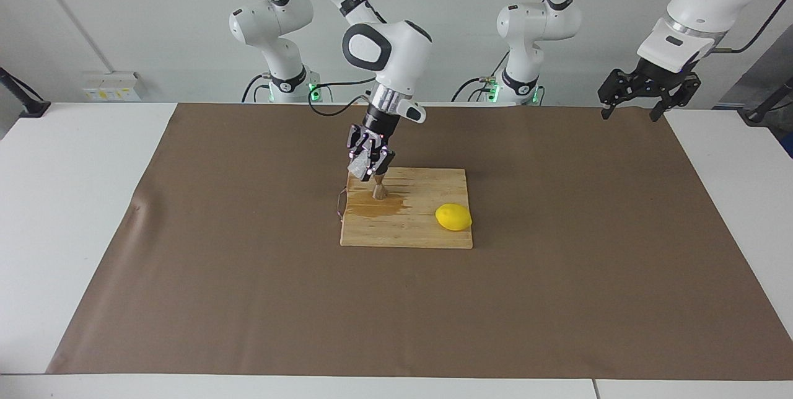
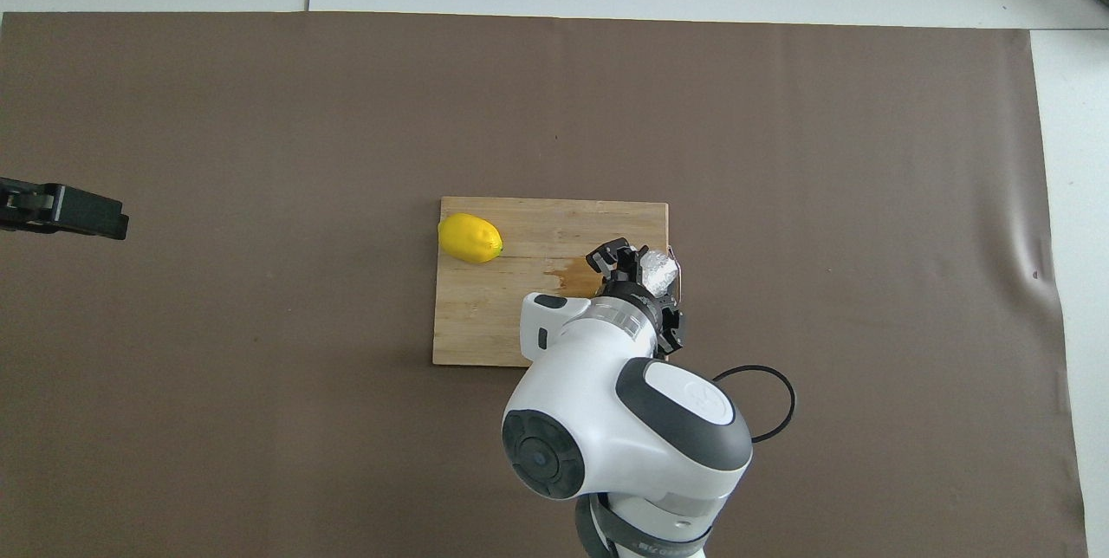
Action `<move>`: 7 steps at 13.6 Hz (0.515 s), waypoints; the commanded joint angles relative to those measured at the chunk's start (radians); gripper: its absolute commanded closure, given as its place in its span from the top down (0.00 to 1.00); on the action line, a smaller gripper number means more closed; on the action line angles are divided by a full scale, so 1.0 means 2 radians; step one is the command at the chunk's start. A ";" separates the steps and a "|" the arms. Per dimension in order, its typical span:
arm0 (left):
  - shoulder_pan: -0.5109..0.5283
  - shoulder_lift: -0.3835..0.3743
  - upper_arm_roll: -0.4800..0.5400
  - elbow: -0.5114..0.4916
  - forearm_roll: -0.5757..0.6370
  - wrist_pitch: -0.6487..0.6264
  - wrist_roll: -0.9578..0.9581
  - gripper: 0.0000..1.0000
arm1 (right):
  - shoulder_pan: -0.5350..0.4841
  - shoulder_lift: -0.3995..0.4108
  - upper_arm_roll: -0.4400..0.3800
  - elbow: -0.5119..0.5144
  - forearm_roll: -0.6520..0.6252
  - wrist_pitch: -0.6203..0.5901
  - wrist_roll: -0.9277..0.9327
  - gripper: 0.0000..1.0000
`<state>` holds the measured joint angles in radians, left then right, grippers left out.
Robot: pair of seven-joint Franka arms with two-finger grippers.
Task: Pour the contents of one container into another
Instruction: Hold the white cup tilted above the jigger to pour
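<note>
The right gripper (image 1: 370,166) is clamped on a small squat clear glass cup with whitish faceted walls (image 1: 358,167), holding it tilted just above a small shiny steel hourglass-shaped jigger (image 1: 378,190). The jigger stands upright on a pale wooden cutting board (image 1: 427,232), near the board's corner closest to the robots at the right arm's end. A brownish wet patch (image 1: 372,207) spreads over the wood around the jigger's foot, so some liquid appears to have missed.

To pour well here, the cup's lip should sit directly over the jigger's narrow mouth and close to it, and the tilt should grow slowly so the stream stays thin. The jigger is slim and light-looking; a nudge from the cup or fingers could tip it, so the gripper ought to stay clear of its rim.

The cup looks pale and frosted against the dark fingers in the overhead view (image 2: 658,270), its facets catching the light. Whether any liquid remains inside cannot be told.

A yellow lemon (image 1: 453,217) lies on the same board, toward the left arm's end. The left gripper (image 1: 639,96) waits with fingers spread over the edge of the brown table mat (image 1: 557,300), holding nothing
</note>
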<state>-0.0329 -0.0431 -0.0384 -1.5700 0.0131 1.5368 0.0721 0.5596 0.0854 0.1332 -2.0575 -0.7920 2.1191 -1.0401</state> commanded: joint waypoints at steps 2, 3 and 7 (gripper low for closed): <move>0.005 -0.015 -0.002 -0.017 0.000 0.006 0.002 1.00 | -0.009 -0.003 0.004 0.007 -0.007 0.003 0.015 0.00; 0.005 -0.015 -0.002 -0.018 0.000 0.006 0.002 1.00 | -0.010 -0.005 0.003 0.007 0.008 0.004 0.017 0.00; 0.005 -0.015 -0.002 -0.018 0.000 0.006 0.001 1.00 | -0.011 -0.009 0.002 0.017 0.045 0.004 0.016 0.00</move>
<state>-0.0329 -0.0431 -0.0384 -1.5700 0.0131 1.5368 0.0721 0.5537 0.0793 0.1299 -2.0274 -0.7388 2.1191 -1.0144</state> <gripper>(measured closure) 0.000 0.489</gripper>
